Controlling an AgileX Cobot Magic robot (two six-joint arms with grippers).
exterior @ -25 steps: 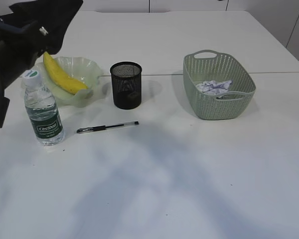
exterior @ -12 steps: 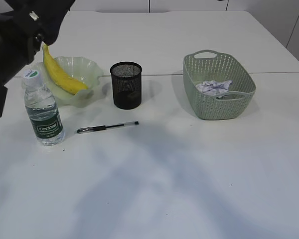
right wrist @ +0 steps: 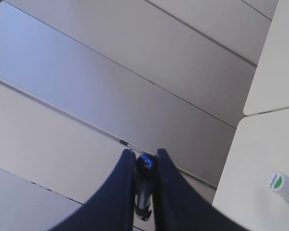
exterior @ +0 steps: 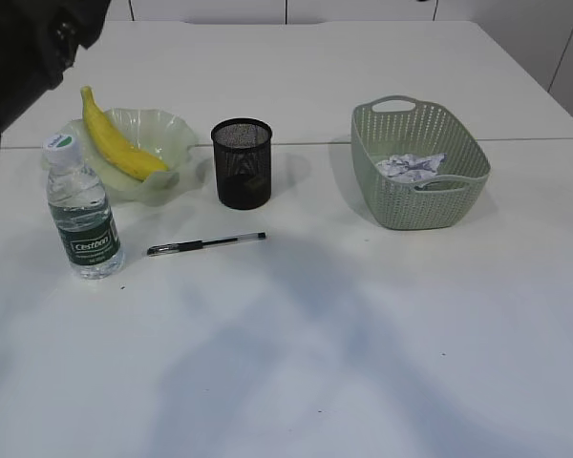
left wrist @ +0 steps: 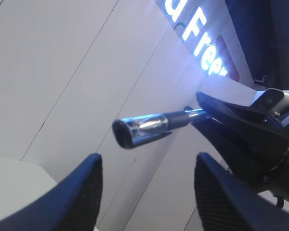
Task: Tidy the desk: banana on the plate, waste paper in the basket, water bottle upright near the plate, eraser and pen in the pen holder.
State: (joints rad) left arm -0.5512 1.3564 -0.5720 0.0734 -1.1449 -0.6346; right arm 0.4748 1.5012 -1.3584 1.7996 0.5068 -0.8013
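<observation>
While the pen (exterior: pixel 206 244) is left lying flat on the desk (exterior: pixel 363 334), toward its left edge and just in front of the mesh pen holder (exterior: pixel 242 164), the banana (exterior: pixel 119 145) is seen on the plate (exterior: pixel 177 134), the water bottle (exterior: pixel 83 224) upright beside it, and the waste paper (exterior: pixel 409 166) in the basket (exterior: pixel 420 205) nearer the right edge. The left gripper (left wrist: pixel 148 166) is held wide apart with nothing between its fingers. The right gripper (right wrist: pixel 144 156) is pinched narrowly on a dark cylinder (right wrist: pixel 144 168) that cannot be identified.
</observation>
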